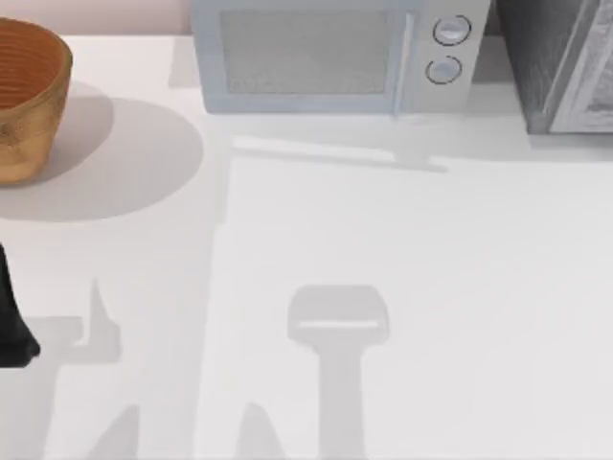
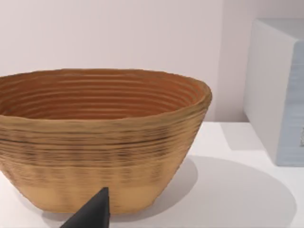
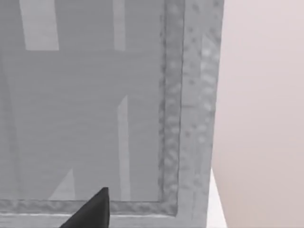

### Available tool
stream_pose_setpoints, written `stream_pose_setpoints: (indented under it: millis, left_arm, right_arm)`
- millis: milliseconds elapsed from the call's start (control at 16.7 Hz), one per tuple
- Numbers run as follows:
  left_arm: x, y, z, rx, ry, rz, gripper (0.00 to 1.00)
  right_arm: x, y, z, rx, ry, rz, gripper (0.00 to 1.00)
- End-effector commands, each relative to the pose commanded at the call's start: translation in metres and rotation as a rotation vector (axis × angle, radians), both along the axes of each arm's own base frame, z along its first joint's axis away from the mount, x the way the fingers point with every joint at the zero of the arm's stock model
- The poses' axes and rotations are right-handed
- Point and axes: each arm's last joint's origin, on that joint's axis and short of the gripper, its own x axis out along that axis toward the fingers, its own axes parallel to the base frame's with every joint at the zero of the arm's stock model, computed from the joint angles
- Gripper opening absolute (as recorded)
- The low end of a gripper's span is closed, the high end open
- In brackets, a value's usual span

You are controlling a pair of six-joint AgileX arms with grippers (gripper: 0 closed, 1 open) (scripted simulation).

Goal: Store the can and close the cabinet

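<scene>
Speckled-grey cabinet (image 1: 560, 62) is cut off at the table's right; whether either hand grips, I cannot tell.

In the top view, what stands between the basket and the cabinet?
The microwave stands between the basket and the cabinet, along the table's far edge in the top view.

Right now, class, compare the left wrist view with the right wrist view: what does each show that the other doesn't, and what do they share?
Only the left wrist view: a ribbed woven basket on the white table, and one side of the pale blue-grey microwave. Only the right wrist view: the cabinet up close, its pale grey door panel inside a speckled frame. Shared: a dark fingertip at the lower edge, and the pinkish wall behind.
</scene>
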Motion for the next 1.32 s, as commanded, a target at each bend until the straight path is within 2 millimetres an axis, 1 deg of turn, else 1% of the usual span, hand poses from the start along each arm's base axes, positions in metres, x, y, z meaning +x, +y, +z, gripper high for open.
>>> stream_pose_setpoints:
  millis: [180, 300, 420, 540, 660, 840, 960, 1080, 1320]
  left_arm:
    - [0.0, 0.0, 0.0, 0.0, 0.0, 0.0, 1.0]
    - [0.0, 0.0, 0.0, 0.0, 0.0, 0.0, 1.0]
    - [0.0, 0.0, 0.0, 0.0, 0.0, 0.0, 1.0]
    - [0.0, 0.0, 0.0, 0.0, 0.0, 0.0, 1.0]
    - [0.0, 0.0, 0.0, 0.0, 0.0, 0.0, 1.0]
    - [0.0, 0.0, 0.0, 0.0, 0.0, 0.0, 1.0]
    - [0.0, 0.0, 0.0, 0.0, 0.0, 0.0, 1.0]
    - [0.0, 0.0, 0.0, 0.0, 0.0, 0.0, 1.0]
    - [0.0, 0.0, 0.0, 0.0, 0.0, 0.0, 1.0]
  right_arm:
    - [0.011, -0.02, 0.046, 0.015, 0.009, -0.001, 1.0]
    - [0.015, -0.029, 0.085, 0.023, 0.013, -0.001, 1.0]
    - [0.016, -0.03, 0.129, 0.026, 0.015, 0.0, 1.0]
    - [0.013, -0.024, 0.172, 0.025, 0.015, 0.001, 1.0]
    - [0.006, -0.012, 0.213, 0.024, 0.014, 0.001, 1.0]
    - [-0.007, 0.011, 0.26, 0.019, 0.012, -0.001, 1.0]
    - [-0.014, 0.025, 0.281, 0.015, 0.009, -0.002, 1.0]
    - [-0.02, 0.035, 0.294, 0.01, 0.006, -0.004, 1.0]
    - [-0.021, 0.038, 0.297, 0.008, 0.005, -0.004, 1.0]
